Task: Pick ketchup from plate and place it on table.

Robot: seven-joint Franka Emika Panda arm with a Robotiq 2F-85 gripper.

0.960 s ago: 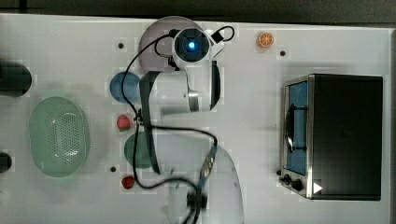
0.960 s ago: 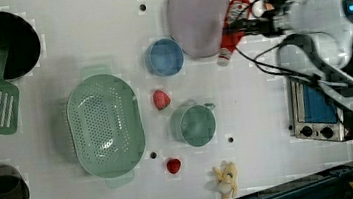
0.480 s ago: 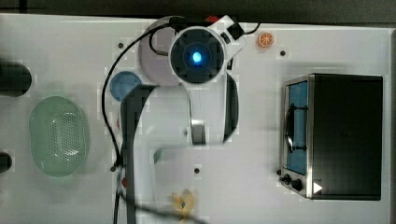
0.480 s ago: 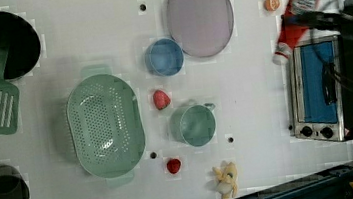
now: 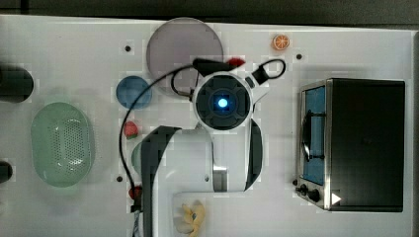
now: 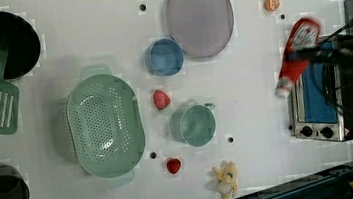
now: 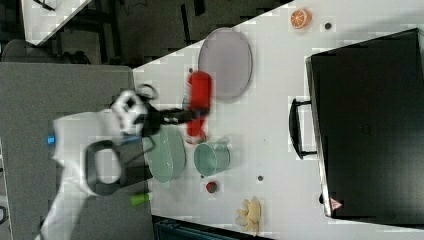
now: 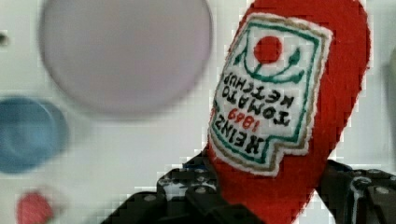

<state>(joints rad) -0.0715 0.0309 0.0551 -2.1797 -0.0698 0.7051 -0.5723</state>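
Observation:
The ketchup (image 8: 289,107) is a red bottle with a Heinz label, and my gripper (image 8: 280,196) is shut on its lower body. In the left view the ketchup (image 6: 298,55) hangs tilted in the air, whitish end down, in front of the oven, held by the gripper (image 6: 310,55). The right view shows the ketchup (image 7: 198,105) raised beside the gripper (image 7: 192,115). The mauve plate (image 6: 200,16) (image 5: 185,49) (image 8: 126,51) lies bare on the white table (image 6: 82,40), apart from the bottle. From the top, a bit of the ketchup (image 5: 236,62) peeks past the wrist.
A toaster oven (image 5: 356,143) stands at the top view's right. Near the plate are a blue dish (image 6: 163,57), a green cup (image 6: 193,124), a green colander (image 6: 105,125) and two strawberries (image 6: 161,99). An orange slice (image 6: 271,3) and a banana (image 6: 225,178) lie further off.
The bottle left the plate's edge, rose and swung toward the left view's right. Since half a second ago it has drifted down in the left view, still gripped.

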